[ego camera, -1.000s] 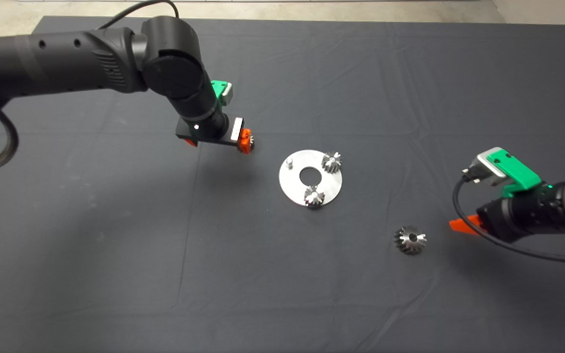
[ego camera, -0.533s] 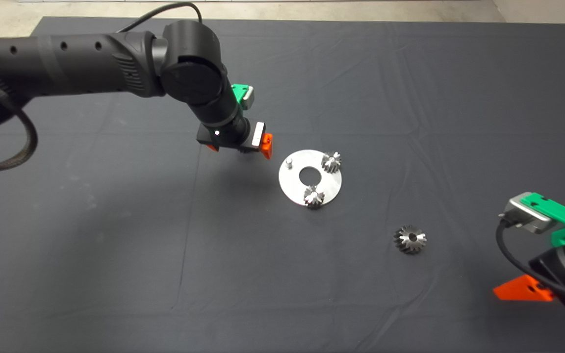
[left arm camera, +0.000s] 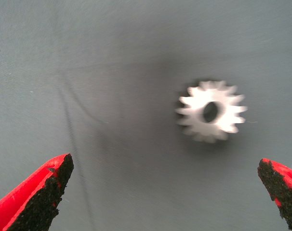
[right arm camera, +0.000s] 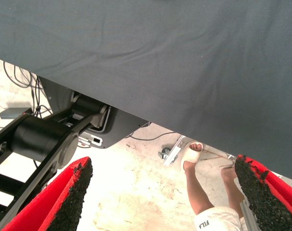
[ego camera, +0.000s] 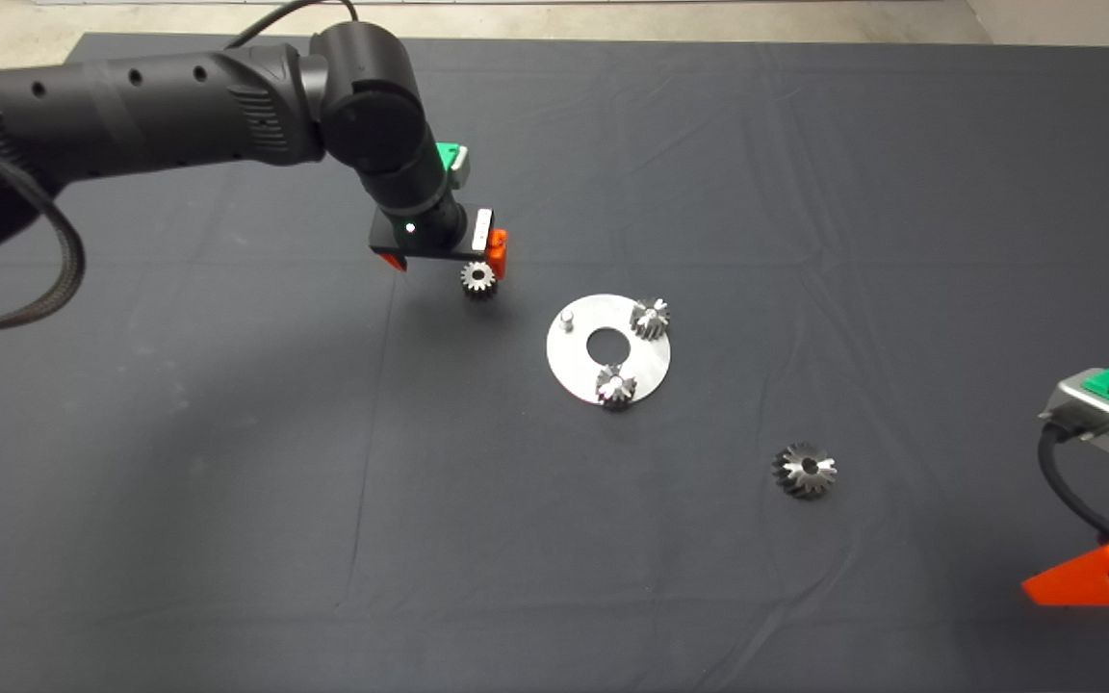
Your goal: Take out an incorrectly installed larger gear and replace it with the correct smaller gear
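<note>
The smaller gear [ego camera: 478,279] lies flat on the mat, to the left of the round steel plate [ego camera: 574,371]. My left gripper [ego camera: 443,258] hovers just above and behind it, open; in the left wrist view the smaller gear [left arm camera: 212,111] shows beyond the spread fingers [left arm camera: 45,195], off centre toward one side, touching neither pad. The plate carries two small pinions [ego camera: 651,318] [ego camera: 616,386] and one bare pin [ego camera: 566,320]. The larger gear [ego camera: 806,471] rests on the mat to the right of the plate and nearer the front. My right gripper [ego camera: 1094,582] is open and empty at the lower right edge.
The right wrist view looks past the mat's edge [right arm camera: 151,122] to the floor, where part of the robot's base [right arm camera: 45,139] and a person's foot [right arm camera: 192,154] show. The mat [ego camera: 227,462] has shallow creases.
The right arm has drawn back to the lower right edge. The left gripper swung right over the smaller gear, then came back a little, and the gear now shows beside it on the mat.
</note>
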